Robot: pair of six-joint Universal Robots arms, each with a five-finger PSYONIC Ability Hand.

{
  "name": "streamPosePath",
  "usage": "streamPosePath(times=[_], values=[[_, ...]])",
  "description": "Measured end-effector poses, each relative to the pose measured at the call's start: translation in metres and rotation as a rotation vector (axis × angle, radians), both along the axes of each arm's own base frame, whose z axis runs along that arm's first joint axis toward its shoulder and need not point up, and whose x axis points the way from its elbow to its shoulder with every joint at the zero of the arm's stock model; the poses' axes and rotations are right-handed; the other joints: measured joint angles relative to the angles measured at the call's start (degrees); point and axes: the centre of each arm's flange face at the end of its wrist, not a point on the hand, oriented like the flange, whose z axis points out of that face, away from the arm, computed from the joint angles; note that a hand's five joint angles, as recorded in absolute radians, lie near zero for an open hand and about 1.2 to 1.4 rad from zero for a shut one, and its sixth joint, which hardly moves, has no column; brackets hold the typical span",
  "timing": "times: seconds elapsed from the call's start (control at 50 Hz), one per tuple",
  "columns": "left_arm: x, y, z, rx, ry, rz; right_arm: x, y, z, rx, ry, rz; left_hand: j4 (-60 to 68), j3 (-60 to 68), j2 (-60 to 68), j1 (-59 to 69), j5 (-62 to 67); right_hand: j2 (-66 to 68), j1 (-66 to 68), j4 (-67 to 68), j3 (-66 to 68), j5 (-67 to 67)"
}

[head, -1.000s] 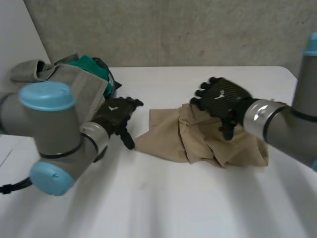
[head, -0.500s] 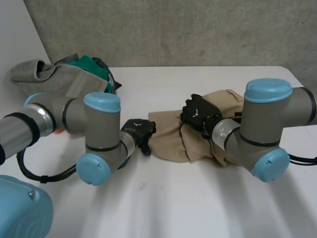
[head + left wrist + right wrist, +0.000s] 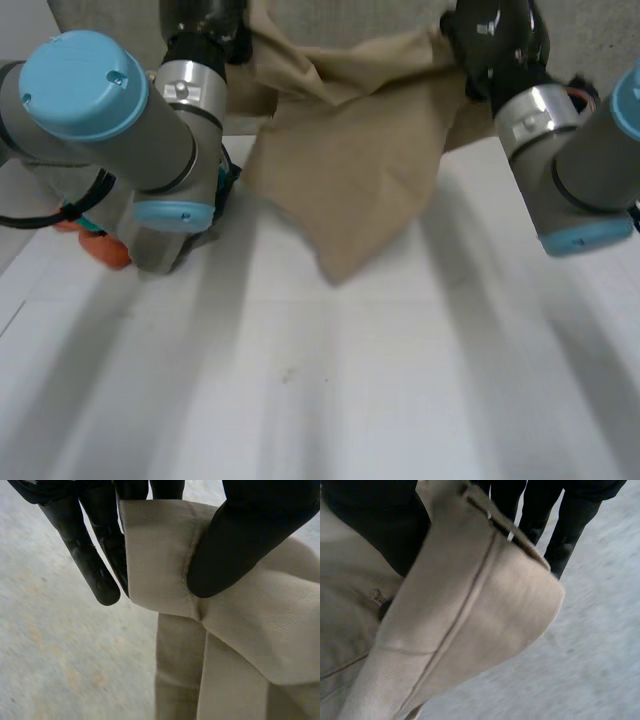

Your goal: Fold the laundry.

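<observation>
Tan garment hangs over table; left hand, right hand fingers clamped on top edge.

You can see the tan cloth hanging spread between the left hand and right hand, both held high, its lowest corner low over the white table, with an orange object beside the left arm.

Tan garment, lifted, hanging spread above table, lower tip drooping
</observation>
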Motion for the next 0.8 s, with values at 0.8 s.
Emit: streamPosePath(times=[0.8], values=[[0.062,0.160,-0.139,0.691,-0.699,-0.123,-0.113,0.116,-0.061,1.035,0.321,-0.005,-53.0,-52.4,-52.4,-49.3,-51.5,-55.6,-50.2,-56.7,-56.2,-52.0]])
